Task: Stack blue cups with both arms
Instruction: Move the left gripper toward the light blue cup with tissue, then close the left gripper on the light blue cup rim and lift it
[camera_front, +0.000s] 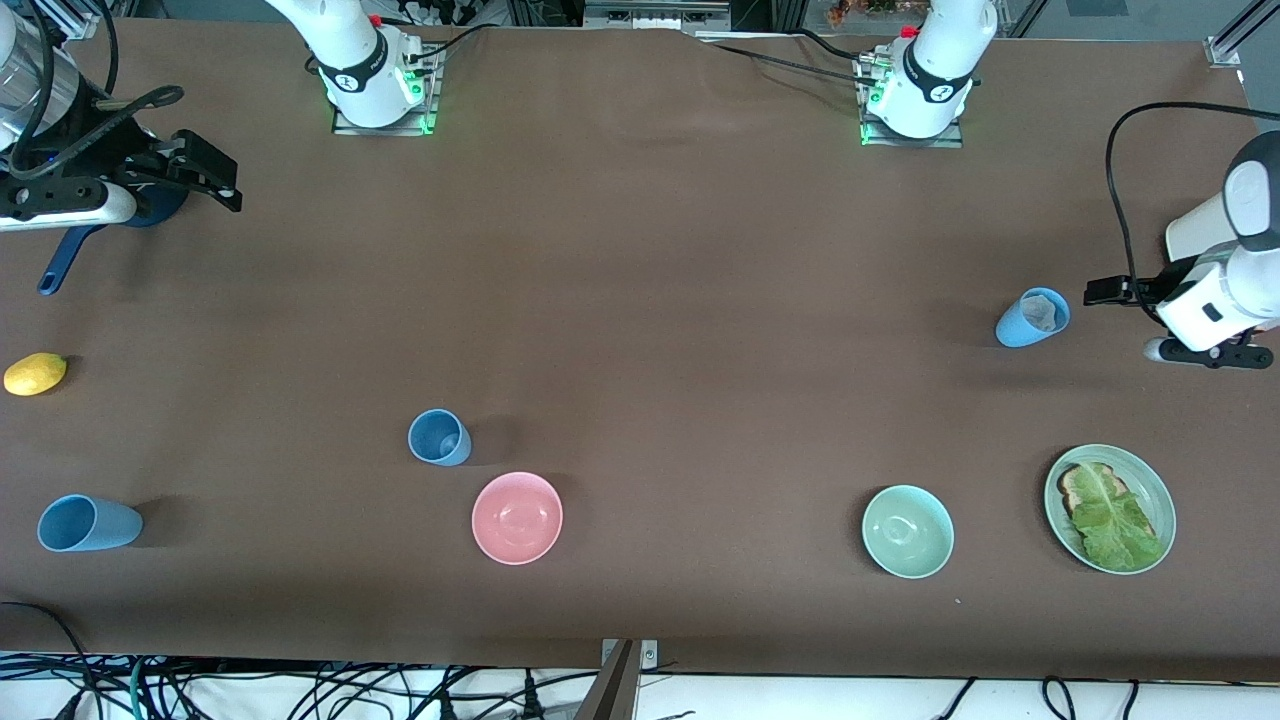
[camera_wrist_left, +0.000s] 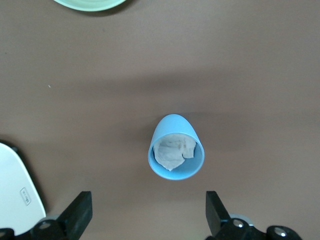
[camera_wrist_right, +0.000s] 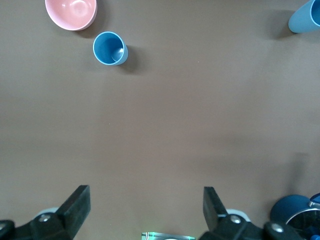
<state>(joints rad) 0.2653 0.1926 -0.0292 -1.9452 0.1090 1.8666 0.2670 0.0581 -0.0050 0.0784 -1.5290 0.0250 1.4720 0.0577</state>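
Landmark: pink bowl on the brown worktop. Three blue cups are seen. One blue cup is stood upright about level with the pink bowl, well apart toward the right arm's end. A second blue cup is stood upright just beside the bowl, slightly farther from the front camera. The third blue cup – crumpled paper inside – is placed farther still, well toward the left arm's end. The left hand is held over the worktop near that third cup, fingers spread wide, nothing gripped. The right hand is held over the right arm's end – fingers apart, empty.
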